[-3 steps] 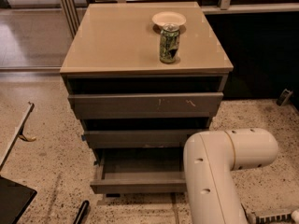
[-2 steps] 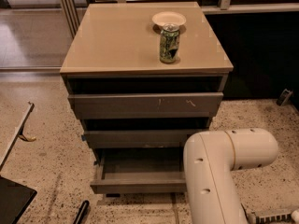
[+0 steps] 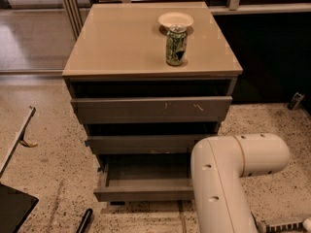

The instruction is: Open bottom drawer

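On the speckled floor at the far left, a thin pale bar (image 3: 17, 135) runs at a slant, with a yellowish scrap (image 3: 29, 143) beside it. A dark flat panel (image 3: 13, 212) fills the bottom left corner. A short black rod (image 3: 85, 220) pokes in from the bottom edge, just left of the drawer cabinet (image 3: 80, 89).

The cabinet's tan surface (image 3: 121, 42) is bare along its left edge. Near its front edge, right of centre, stands a green drink can (image 3: 176, 45), upright. A small white bowl (image 3: 175, 20) sits just behind it near the back edge; I cannot tell if they touch.

Below the surface are three drawers. The top drawer (image 3: 150, 109) has white scratches on its front, and the middle drawer (image 3: 141, 143) shows a blue bit at its left edge. The bottom drawer (image 3: 143, 194) is pulled out furthest, with its shallow box open to view and its plain front nearest me.

The white robot arm (image 3: 233, 174) bends over that drawer's right end, hiding it. The gripper is out of sight, so I cannot tell its state. Far right, a small dark object (image 3: 295, 101) rests on the floor.
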Controlling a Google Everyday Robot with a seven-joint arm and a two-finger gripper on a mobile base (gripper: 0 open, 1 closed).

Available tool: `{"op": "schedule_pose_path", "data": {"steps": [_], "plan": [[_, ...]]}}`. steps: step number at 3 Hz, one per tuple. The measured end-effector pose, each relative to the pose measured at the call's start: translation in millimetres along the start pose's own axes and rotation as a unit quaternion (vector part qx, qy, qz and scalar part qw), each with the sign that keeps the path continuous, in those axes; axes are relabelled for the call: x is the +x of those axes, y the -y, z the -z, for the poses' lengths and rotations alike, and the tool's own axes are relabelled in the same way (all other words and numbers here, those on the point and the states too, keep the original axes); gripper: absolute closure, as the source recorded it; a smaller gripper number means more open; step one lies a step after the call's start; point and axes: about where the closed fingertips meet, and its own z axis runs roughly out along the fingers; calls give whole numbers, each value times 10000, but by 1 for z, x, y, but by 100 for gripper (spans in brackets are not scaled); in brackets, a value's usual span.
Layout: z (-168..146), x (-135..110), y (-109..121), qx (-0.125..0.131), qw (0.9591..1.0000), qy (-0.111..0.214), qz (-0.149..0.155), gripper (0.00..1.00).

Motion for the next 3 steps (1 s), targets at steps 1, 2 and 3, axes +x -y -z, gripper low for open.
{"op": "schedule_pose_path", "data": {"steps": [1,2,3], "plan": [[0,0,0,0,10000,0,0,11],[0,0,0,0,10000,0,0,0],[0,0,0,-1,10000,0,0,0]]}}
